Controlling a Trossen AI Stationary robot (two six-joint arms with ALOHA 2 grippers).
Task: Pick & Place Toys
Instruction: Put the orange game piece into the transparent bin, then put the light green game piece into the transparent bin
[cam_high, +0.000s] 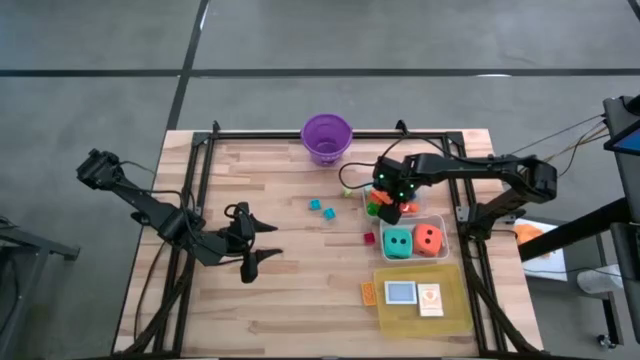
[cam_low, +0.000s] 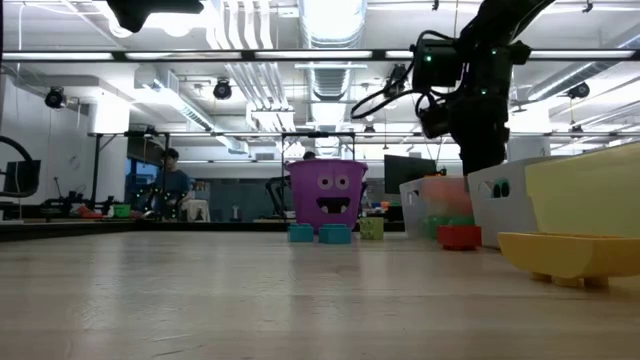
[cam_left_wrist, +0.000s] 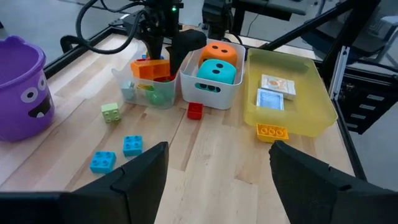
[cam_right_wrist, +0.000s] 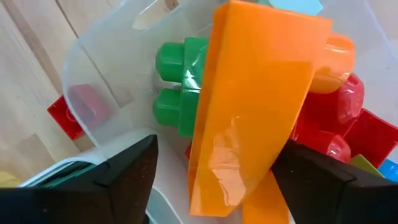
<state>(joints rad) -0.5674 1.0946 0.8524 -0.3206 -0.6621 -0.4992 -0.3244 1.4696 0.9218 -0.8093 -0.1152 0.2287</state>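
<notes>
My right gripper (cam_high: 390, 203) hangs open, pointing down, over a small clear tub (cam_right_wrist: 93, 74) of toys at the table's right. Its fingers stand on either side of an orange wedge (cam_right_wrist: 255, 93), with a gap showing beside one finger. The wedge leans on a green block (cam_right_wrist: 177, 81) and red pieces (cam_right_wrist: 339, 118) in the tub. Loose on the wood lie two blue blocks (cam_left_wrist: 115, 154), a pale green block (cam_left_wrist: 111, 112), a red block (cam_left_wrist: 195, 111) and an orange block (cam_left_wrist: 272, 132). My left gripper (cam_high: 255, 240) waits open above the table's left part.
A purple bucket (cam_high: 326, 137) stands at the far edge. Next to the small tub, a larger clear tub (cam_left_wrist: 211, 94) holds a teal die (cam_left_wrist: 217, 71) and an orange die (cam_left_wrist: 221, 51). A yellow tray (cam_high: 455, 315) with two cards (cam_left_wrist: 273, 92) sits at the near right.
</notes>
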